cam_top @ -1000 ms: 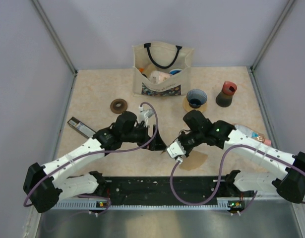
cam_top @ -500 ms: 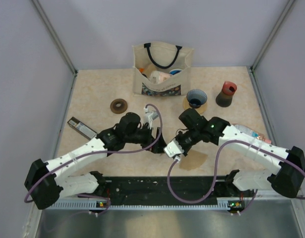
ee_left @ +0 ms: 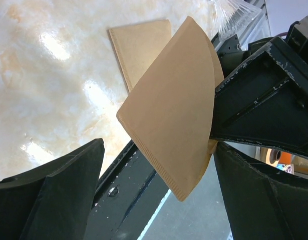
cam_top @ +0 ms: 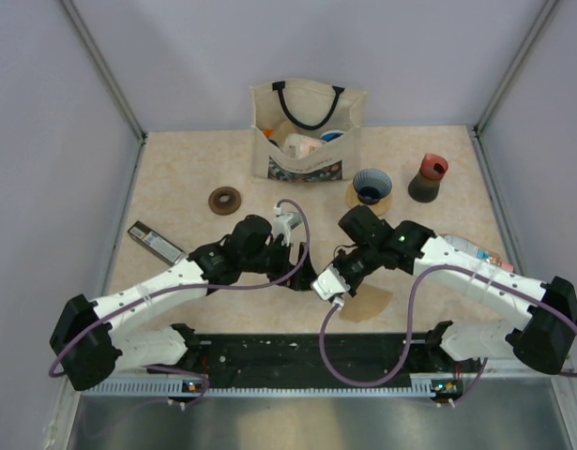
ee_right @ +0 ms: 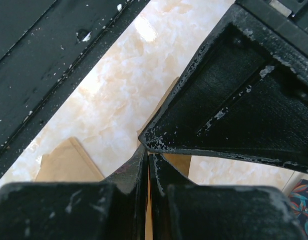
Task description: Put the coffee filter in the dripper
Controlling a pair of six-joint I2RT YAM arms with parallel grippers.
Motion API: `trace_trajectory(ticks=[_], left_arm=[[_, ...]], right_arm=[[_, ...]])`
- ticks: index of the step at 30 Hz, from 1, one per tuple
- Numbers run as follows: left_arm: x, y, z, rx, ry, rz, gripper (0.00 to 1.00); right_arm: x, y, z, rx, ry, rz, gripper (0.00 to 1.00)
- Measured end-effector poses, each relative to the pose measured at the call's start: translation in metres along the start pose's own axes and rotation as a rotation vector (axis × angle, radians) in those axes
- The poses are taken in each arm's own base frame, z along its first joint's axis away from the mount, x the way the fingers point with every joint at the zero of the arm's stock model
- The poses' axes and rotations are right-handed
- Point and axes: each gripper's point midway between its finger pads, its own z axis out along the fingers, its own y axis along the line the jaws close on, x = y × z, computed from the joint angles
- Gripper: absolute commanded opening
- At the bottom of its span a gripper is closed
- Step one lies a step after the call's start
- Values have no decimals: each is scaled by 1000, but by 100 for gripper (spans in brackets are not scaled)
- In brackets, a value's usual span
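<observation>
The coffee filter (ee_left: 174, 115), a tan paper wedge with a crimped seam along its edge, is off the surface (cam_top: 175, 187), above the middle of the near edge. My right claw (ee_right: 147, 150) is clamped on it, fingers pressed together with the paper edge-on between them. My left claw (ee_left: 159, 150) faces it with jaws spread wide, one finger on either side of the filter and not touching the paper; the filter's rounded corner hangs between them.

Just beyond, a second filter (ee_left: 143, 47) lies flat on the surface, beside my right claw's white housing in the overhead view.

The dripper (cam_top: 371, 187), a blue cone on a round tan base, stands upright well apart from the filter, toward the far edge, right of centre. A cloth tote bag (cam_top: 307, 131) stands at the far edge just left of it, and a dark brown grinder (cam_top: 427, 178) with a red top is near on its right. A brown ring (cam_top: 224, 199) with a dark centre lies left of the bag, and a dark flat packet (cam_top: 155, 241) lies toward the left edge.
</observation>
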Motion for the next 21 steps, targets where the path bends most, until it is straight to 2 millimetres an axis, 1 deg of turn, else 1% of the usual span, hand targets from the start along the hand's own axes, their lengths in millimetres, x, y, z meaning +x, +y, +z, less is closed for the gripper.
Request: trace_trajectory(ticks=[6, 14, 19, 21], left_arm=[[-2, 0, -3, -10, -19, -19, 95], [-14, -2, -6, -21, -83, -65, 94], [-9, -3, -2, 0, -47, -72, 94], [-5, -7, -1, 28, -24, -66, 94]], right_arm=[[0, 1, 0, -7, 2, -11, 0], [-4, 8, 2, -33, -7, -25, 0], [-4, 8, 2, -33, -8, -25, 0], [-4, 9, 2, -37, -9, -21, 0]])
